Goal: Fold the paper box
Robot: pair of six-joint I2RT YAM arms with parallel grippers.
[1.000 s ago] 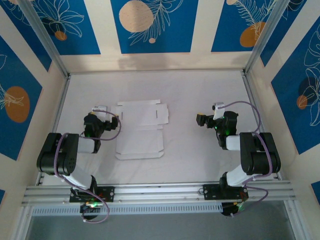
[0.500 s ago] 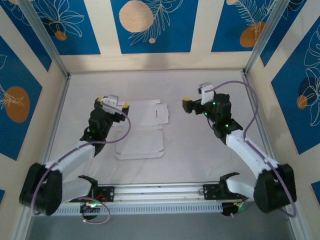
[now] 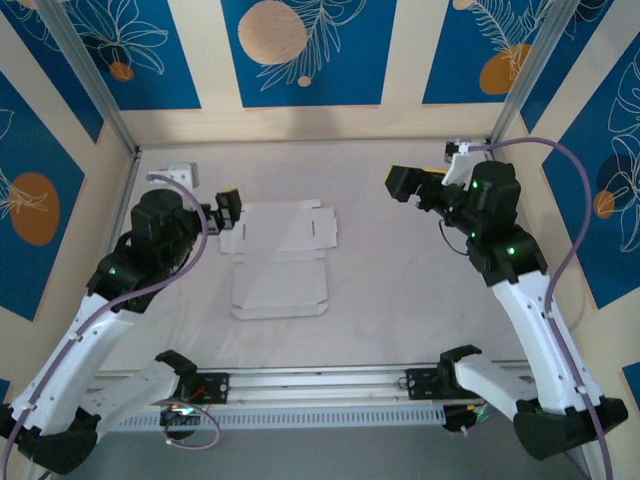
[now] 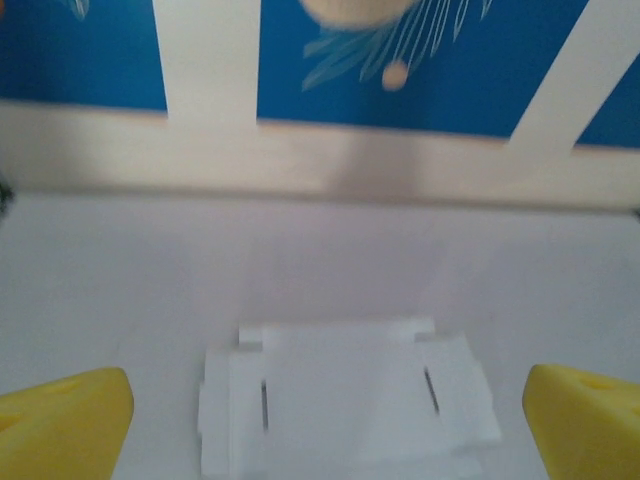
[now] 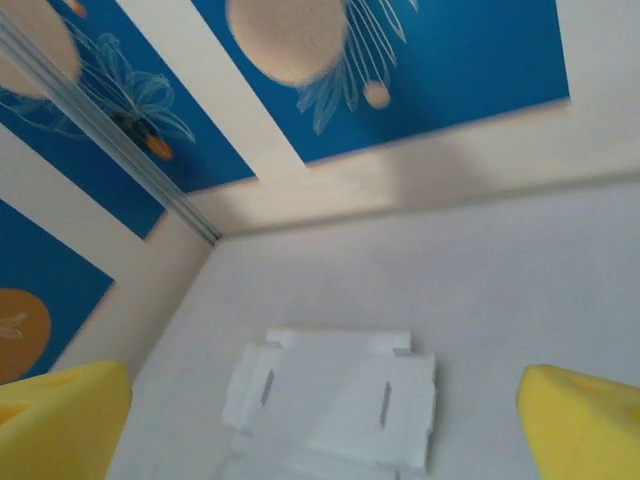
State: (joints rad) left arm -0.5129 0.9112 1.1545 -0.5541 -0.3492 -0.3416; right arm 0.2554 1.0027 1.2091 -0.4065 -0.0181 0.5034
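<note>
Box (image 3: 280, 258): flat die-cut sheet lying on the table (image 3: 400, 300), left of centre; no flap appears raised.
Left gripper (image 3: 228, 207): open, empty, near the box's far left corner.
Right gripper (image 3: 404, 184): open, empty, well apart from the box.
Progress: nothing folded; every fold remains.

right gripper (image 5: 322, 425): jaws standing wide apart, yellow fingers (image 5: 60, 420) poking in at both lower corners
paper box (image 5: 340, 395): flat white die-cut sheet lying on the table, two short slits showing, low in the middle, clear of both fingers
table (image 5: 500, 280): pale plain surface running back to the wall
wall (image 5: 400, 60): cream bands and blue panels, peach disc, white leaf outlines, somewhat blurred
metal post (image 5: 110, 140): silvery, slanting across the upper left
</note>
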